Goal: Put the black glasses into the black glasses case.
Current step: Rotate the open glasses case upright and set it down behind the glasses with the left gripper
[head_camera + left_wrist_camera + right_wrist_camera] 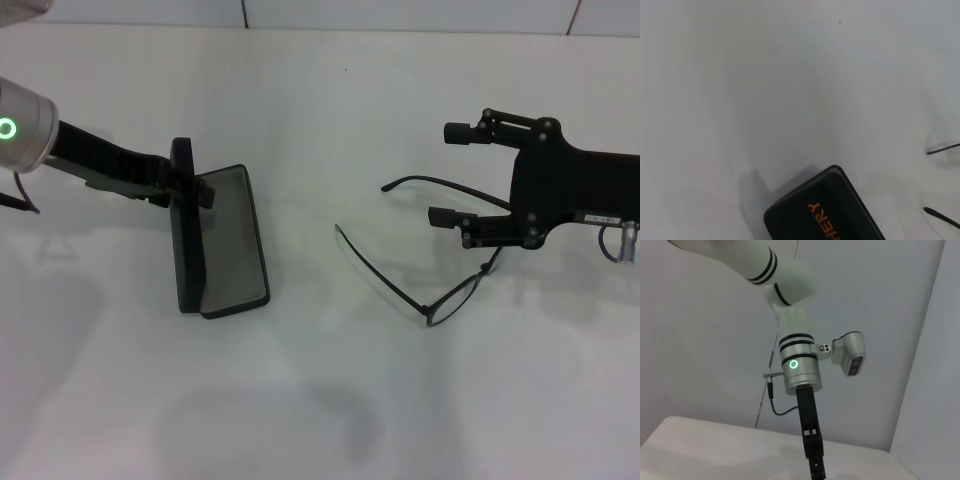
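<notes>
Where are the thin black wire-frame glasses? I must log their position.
In the head view, the thin black wire-frame glasses lie unfolded on the white table, right of centre, beside the right tool.

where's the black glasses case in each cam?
Head view: black glasses case lies open, left of centre, at the left gripper.
Left wrist view: its lid with orange lettering fills the bottom edge.
Right wrist view: not in it.
Shared landmark: the black glasses, seen as temple tips in the left wrist view.

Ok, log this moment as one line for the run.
case open, lid upright | left hand at lid | glasses on table, unfolded | right hand open over one temple arm | not yet cased
</notes>
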`<state>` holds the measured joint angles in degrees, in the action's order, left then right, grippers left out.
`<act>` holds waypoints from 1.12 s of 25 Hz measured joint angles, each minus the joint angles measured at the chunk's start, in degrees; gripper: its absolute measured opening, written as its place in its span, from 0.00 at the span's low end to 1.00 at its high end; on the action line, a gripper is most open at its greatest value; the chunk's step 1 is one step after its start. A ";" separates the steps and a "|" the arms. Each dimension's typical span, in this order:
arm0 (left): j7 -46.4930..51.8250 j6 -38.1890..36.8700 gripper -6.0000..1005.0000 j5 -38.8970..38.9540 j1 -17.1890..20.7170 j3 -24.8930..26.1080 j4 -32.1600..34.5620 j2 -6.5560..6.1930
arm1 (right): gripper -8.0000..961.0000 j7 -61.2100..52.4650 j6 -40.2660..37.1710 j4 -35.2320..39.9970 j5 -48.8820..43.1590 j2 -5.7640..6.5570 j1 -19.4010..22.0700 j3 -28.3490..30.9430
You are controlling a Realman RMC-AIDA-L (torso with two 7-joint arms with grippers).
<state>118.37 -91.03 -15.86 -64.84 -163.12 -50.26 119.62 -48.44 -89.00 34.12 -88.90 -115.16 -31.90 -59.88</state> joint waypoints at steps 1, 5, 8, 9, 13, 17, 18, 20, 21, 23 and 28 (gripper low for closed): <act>-0.01 0.15 0.70 -0.02 -0.09 0.00 0.04 0.02 | 0.84 0.01 0.02 -0.01 0.00 -0.01 0.00 -0.02; 0.03 1.62 0.70 -0.72 -0.42 0.00 1.56 -0.01 | 0.84 0.10 0.39 -0.03 -0.04 -0.06 0.07 -0.06; 0.15 2.15 0.69 -1.64 -0.54 0.00 2.01 -0.09 | 0.84 0.11 0.56 -0.03 -0.04 -0.06 0.12 -0.06; -0.01 2.17 0.69 -1.84 -0.56 0.00 2.09 -0.11 | 0.84 0.11 0.58 -0.03 -0.04 -0.06 0.12 -0.07; -0.84 2.18 0.57 -2.72 -0.48 0.00 3.20 -0.75 | 0.84 0.59 0.55 0.11 -0.04 -0.06 0.36 -0.11; -1.51 2.14 0.45 -2.74 -0.30 0.00 3.53 -1.60 | 0.84 0.85 -1.19 0.52 -0.05 0.46 0.47 -2.10; -1.76 2.14 0.43 -2.77 -0.31 0.00 3.53 -1.65 | 0.84 1.02 -2.27 0.60 -0.04 0.97 0.49 -3.46; -3.05 2.17 0.38 -3.06 -0.45 -0.02 3.59 -1.82 | 0.84 1.34 -4.04 0.63 -0.04 1.89 0.49 -5.64; -3.76 2.35 0.36 -3.18 -0.55 -0.04 3.61 -1.88 | 0.84 1.59 -4.80 0.64 -0.04 2.19 0.48 -6.39; -4.80 3.06 0.31 -3.26 -0.81 -0.05 3.61 -2.02 | 0.84 2.21 -5.47 0.66 -0.04 2.30 0.53 -6.83; -7.38 3.99 0.22 -4.08 -2.41 -0.09 3.61 -2.15 | 0.83 4.37 -6.33 0.68 -0.19 1.87 1.09 -7.12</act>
<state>110.99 -87.04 -19.94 -67.25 -163.21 -46.65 117.47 -44.07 -95.33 34.80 -89.10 -113.30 -30.81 -67.00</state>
